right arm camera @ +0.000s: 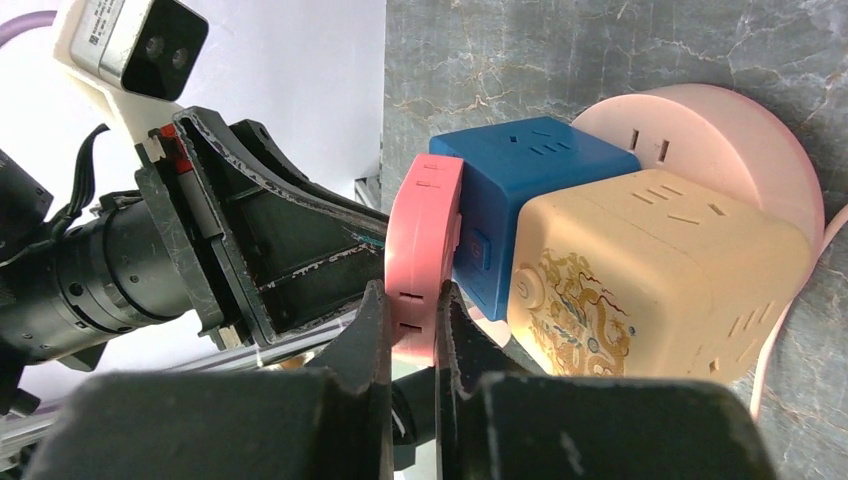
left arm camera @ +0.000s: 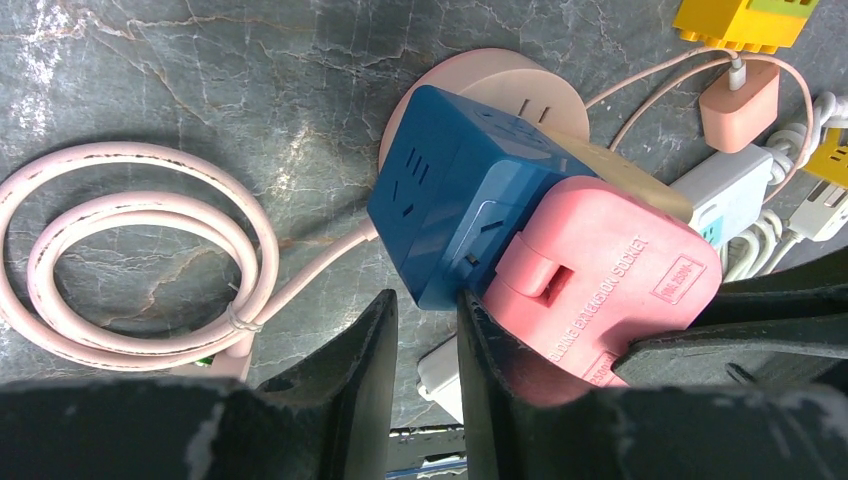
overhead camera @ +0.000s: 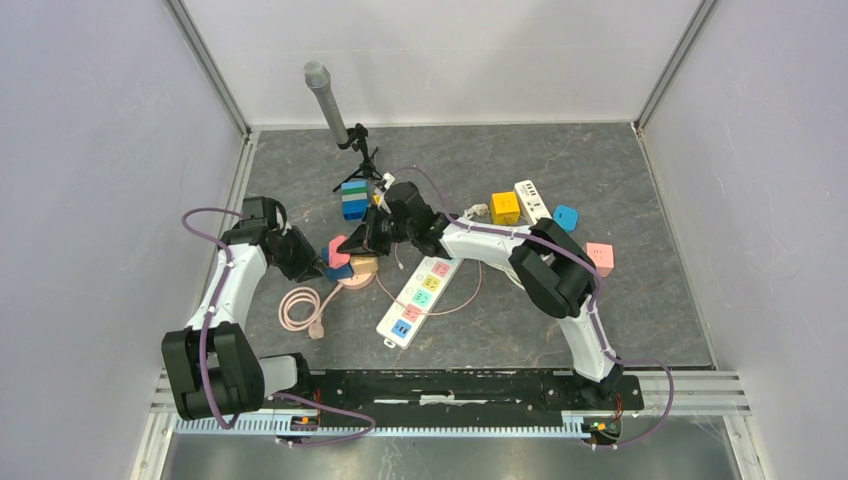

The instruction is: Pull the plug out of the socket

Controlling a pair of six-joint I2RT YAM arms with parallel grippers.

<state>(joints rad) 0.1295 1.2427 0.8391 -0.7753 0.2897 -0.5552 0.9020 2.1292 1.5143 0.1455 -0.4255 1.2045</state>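
L to R, top view: 2 arms, 2 claws, both meeting at one cluster left of bench (overhead camera: 600, 320) centre.

1 coiled pink cable (left arm camera: 130, 250) lies far left, its loop cut off by the frame edge in the L wrist view.

L claw (left arm camera: 425, 320): narrow gap and nothing seen between the pads. Its tips sit at the lower corner of the blue cube socket (left arm camera: 440, 200), and contact is hard to judge.

The cluster has 4 pcs:
- 1 round pink socket (right arm camera: 700, 130) lies flat on the bench, mostly hidden under the rest.
- The 1 blue cube sits on it.
- 1 beige cube socket (right arm camera: 650, 270) sits against the blue one.
- 1 pink plug (right arm camera: 425, 230) is still seated in the blue cube's side face. Its pins are hidden and its embossed lettering is only partly legible.

R claw (right arm camera: 412, 330) is pinched tight on the pink plug's thin edge.

Right of the cluster:
- 1 long white strip (overhead camera: 420, 295), coloured outlets too small to count surely
- 1 yellow cube (overhead camera: 505, 208)
- 1 short white strip (overhead camera: 532, 200)
- 1 small blue piece (overhead camera: 566, 217), type unclear
- 1 pink cube (overhead camera: 600, 258)
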